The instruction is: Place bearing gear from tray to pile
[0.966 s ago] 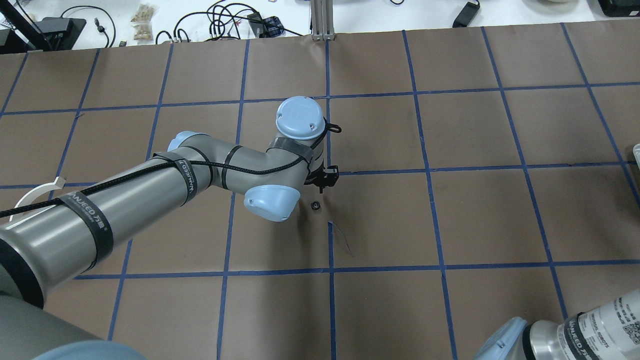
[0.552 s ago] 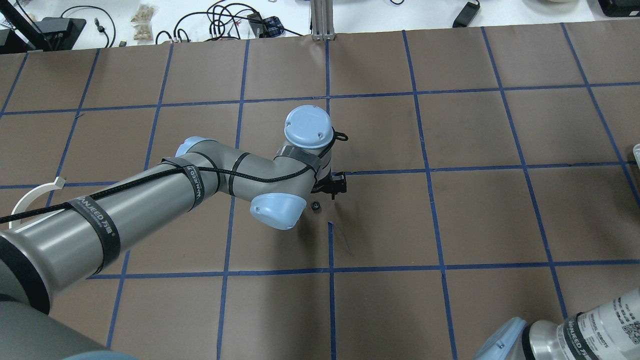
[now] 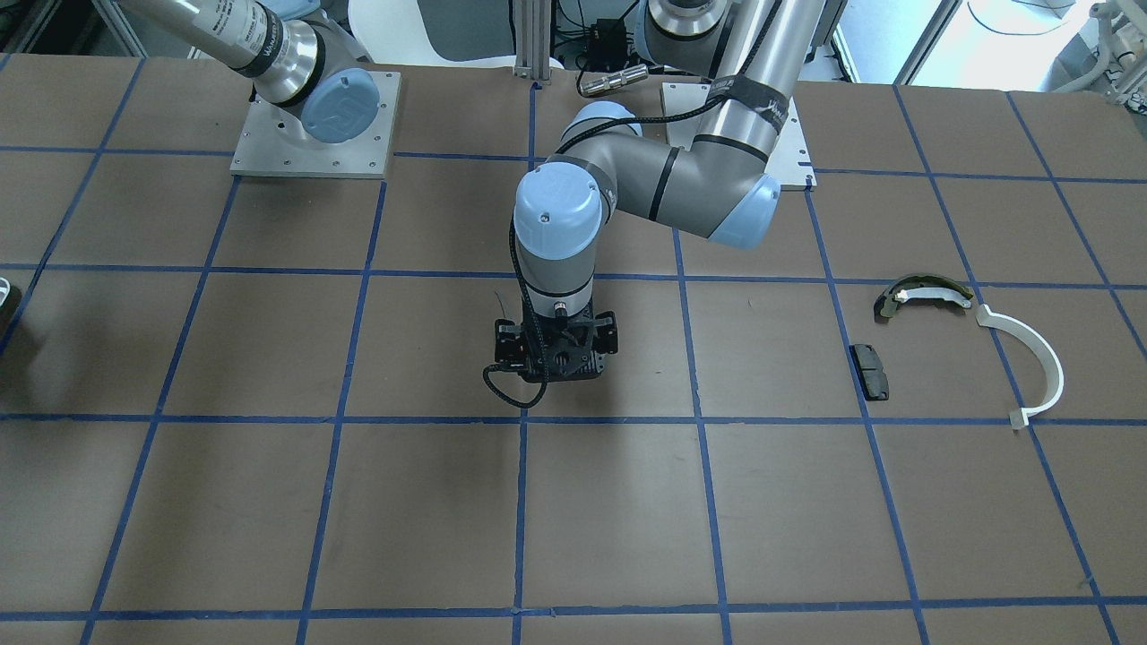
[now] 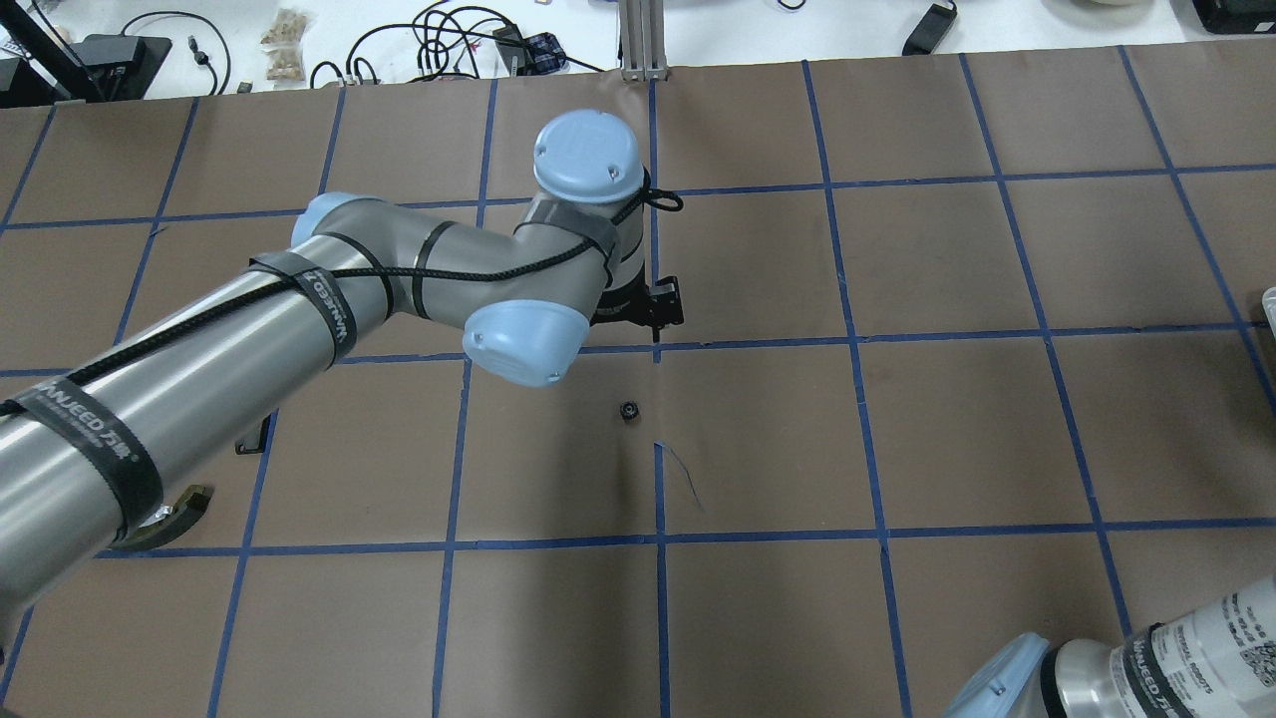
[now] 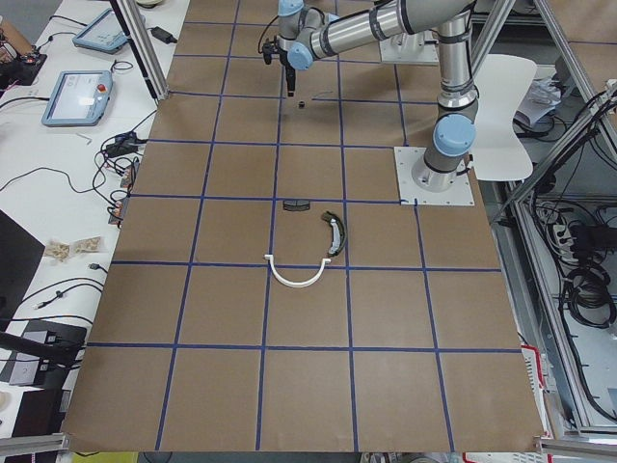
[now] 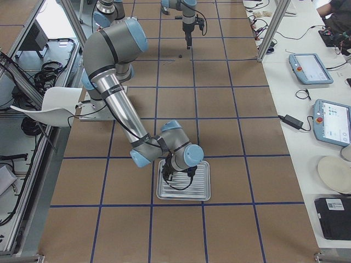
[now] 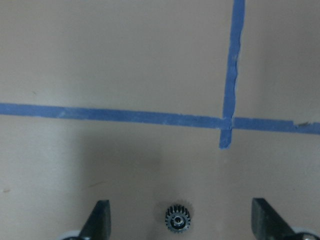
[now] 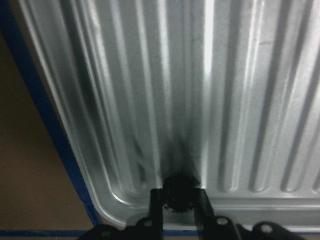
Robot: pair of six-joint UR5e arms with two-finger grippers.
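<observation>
One bearing gear (image 4: pixel 629 410) lies loose on the brown table, also in the left wrist view (image 7: pixel 177 218). My left gripper (image 7: pixel 183 212) is open and empty above it, its fingers (image 7: pixel 100 220) wide on either side; it also shows overhead (image 4: pixel 655 307). My right gripper (image 8: pixel 178 199) is shut on a second small black bearing gear (image 8: pixel 176 186) at the corner of the ribbed metal tray (image 8: pixel 240 100). The pile lies far off: olive-and-white shoe (image 3: pixel 923 294), black pad (image 3: pixel 870 371), white half-ring (image 3: pixel 1030 358).
The tray (image 6: pixel 200 189) sits at the table's end near the right arm's base. Blue tape lines (image 4: pixel 852 339) grid the table. Cables and boxes (image 4: pixel 449 40) lie beyond the far edge. The left arm's elbow (image 4: pixel 513 344) hangs over the table's left half.
My left gripper has moved up and away from the gear on the table, toward the far side. The gear stays where it was. The arm now hides the white half-ring overhead.
</observation>
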